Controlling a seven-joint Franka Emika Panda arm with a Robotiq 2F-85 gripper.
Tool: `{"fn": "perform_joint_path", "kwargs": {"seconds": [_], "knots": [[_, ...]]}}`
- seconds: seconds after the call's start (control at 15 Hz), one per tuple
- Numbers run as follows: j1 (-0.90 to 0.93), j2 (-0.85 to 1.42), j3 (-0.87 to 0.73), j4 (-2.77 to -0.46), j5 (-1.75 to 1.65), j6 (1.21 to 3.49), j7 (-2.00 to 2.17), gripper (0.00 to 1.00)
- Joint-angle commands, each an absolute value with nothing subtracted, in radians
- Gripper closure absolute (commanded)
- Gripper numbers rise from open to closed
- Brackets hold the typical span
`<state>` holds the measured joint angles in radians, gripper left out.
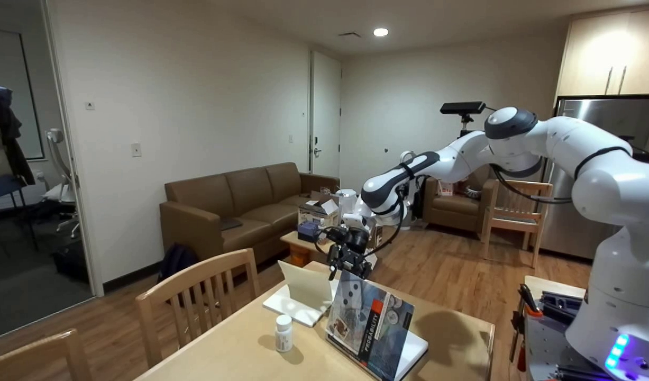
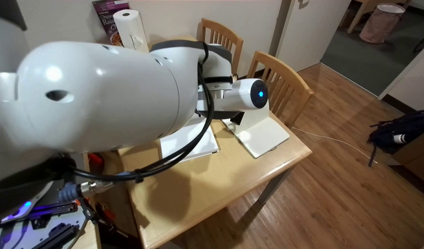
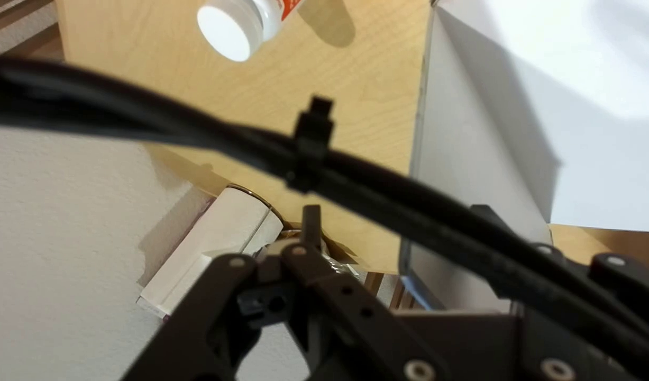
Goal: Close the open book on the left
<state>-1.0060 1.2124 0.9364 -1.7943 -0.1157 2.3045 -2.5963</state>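
Observation:
The book (image 1: 372,328) lies open on the table, its blue picture cover, titled Probability, raised at a slant. Its white pages show in an exterior view (image 2: 191,140). In the wrist view the pale inner side of the raised cover (image 3: 456,127) stands beside the pages. My gripper (image 1: 349,269) is at the cover's upper edge. In the wrist view the gripper (image 3: 398,217) is open, its fingers spread, with the cover's upper part between them. Whether a finger touches the cover cannot be told. The arm hides most of the gripper in an exterior view.
A smaller cream-white folded book (image 1: 308,288) stands partly open beside the book. A white bottle (image 1: 283,333) stands near it. A paper towel roll (image 2: 130,29) and a cereal box (image 2: 108,20) are by the wall. Chairs (image 1: 197,286) line the table (image 1: 239,349). Black cables (image 3: 366,169) cross the wrist view.

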Motion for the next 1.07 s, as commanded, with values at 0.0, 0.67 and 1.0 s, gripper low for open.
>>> {"fn": "perform_joint_path", "kwargs": {"seconds": [0.0,0.67,1.0], "knots": [[-0.994,1.197,0.924,-1.795,-0.088,2.307,-2.611,0.28],[-0.866,1.084,0.818,-1.766,-0.021,2.403,-2.593,0.0],[-0.625,0.955,0.624,-1.668,-0.015,2.42,-2.51,0.0]]}}
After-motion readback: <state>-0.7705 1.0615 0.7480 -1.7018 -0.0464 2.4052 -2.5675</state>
